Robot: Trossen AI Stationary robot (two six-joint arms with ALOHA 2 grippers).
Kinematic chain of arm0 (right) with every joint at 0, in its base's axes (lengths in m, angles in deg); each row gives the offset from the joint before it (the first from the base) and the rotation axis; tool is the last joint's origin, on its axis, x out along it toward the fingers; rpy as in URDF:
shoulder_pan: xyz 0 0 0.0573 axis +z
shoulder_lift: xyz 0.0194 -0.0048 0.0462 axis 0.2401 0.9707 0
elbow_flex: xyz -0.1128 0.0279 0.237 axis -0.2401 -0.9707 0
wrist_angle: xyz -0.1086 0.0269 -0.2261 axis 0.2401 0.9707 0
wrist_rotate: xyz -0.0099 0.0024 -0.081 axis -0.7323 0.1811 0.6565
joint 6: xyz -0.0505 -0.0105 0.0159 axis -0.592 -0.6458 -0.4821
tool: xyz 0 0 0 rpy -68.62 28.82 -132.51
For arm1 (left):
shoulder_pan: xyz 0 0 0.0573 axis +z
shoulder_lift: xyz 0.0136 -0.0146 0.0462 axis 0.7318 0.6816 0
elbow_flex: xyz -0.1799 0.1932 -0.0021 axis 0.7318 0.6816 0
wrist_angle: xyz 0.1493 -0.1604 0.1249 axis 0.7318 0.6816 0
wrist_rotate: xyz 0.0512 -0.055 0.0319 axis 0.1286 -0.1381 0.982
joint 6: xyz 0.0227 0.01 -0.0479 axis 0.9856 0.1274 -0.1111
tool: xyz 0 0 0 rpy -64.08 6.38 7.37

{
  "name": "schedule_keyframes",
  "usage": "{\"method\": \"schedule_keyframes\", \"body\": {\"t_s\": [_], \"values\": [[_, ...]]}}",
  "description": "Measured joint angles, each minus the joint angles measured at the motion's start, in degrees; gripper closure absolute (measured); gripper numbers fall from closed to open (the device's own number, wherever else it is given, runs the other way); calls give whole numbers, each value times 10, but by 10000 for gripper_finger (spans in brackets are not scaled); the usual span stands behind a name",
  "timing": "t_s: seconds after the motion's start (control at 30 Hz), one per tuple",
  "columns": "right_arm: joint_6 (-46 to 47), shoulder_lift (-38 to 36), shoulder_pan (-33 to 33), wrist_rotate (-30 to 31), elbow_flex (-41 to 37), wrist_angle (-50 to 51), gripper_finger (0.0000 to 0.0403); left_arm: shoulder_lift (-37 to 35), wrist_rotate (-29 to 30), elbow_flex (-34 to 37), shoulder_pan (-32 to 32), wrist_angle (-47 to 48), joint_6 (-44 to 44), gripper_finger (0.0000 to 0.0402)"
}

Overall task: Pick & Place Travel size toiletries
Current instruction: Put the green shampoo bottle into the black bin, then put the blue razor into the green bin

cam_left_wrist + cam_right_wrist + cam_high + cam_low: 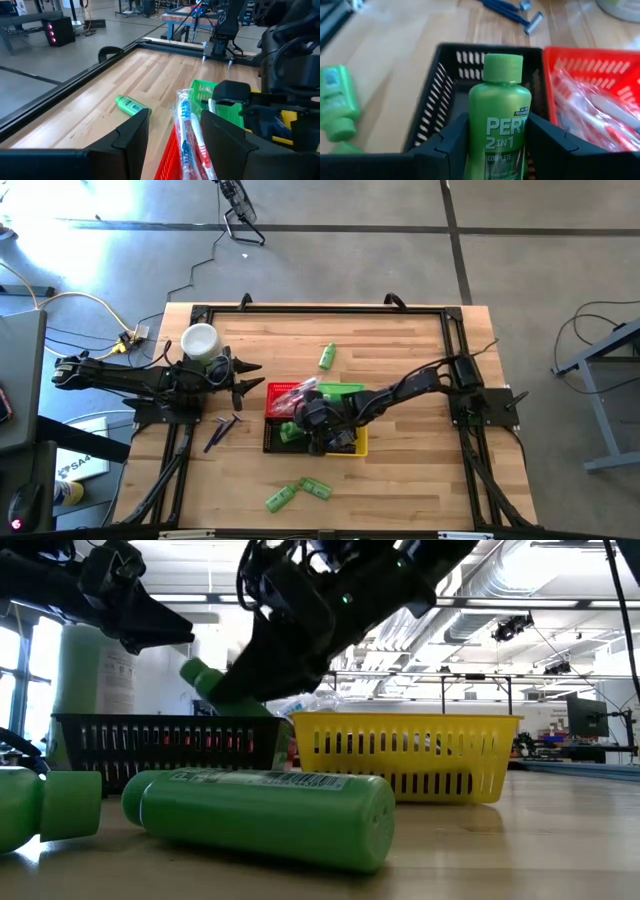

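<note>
Green and tilted, a mini shampoo bottle (501, 120) is clenched between the fingers of the right gripper (318, 430), just above the black basket (445, 80) at the centre of the high view. The left gripper (245, 385) hangs with fingers spread at the left of the frame. Two more green bottles (297, 493) lie on the table (400, 470) at lower centre, another one (326, 357) at upper centre.

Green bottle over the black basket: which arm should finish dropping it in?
Right. The right gripper already clamps the green bottle directly above the black basket; the left gripper waits open beside the red basket.
</note>
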Motion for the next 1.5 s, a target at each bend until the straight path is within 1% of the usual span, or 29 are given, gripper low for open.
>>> {"method": "schedule_keyframes", "body": {"t_s": [0.37,0.43,0.63,0.73,0.8,0.87,0.97,1.2,1.27,1.37,1.5], "values": [[3,-5,-5,-16,0,2,233,0,0,0,0,0,0,226],[3,-6,-5,-16,0,3,219,0,0,0,0,0,0,226],[-1,-6,-5,-21,0,6,151,0,0,0,0,0,0,226],[-20,-23,-8,-30,0,19,140,0,0,0,0,0,0,226],[-34,-52,-12,-38,0,52,142,0,0,0,0,0,0,226],[-48,-79,-21,-51,1,81,152,0,0,0,0,0,0,226],[-70,-125,-36,-54,0,154,177,0,0,0,0,4,0,226],[-115,-213,-83,-57,0,272,265,0,0,0,0,16,-4,226],[-118,-228,-99,-57,0,295,292,0,0,0,0,18,-4,226],[-117,-231,-121,-57,0,304,328,0,0,0,0,18,-4,226],[-122,-234,-146,-79,0,309,365,0,8,0,0,17,-4,226]]}}
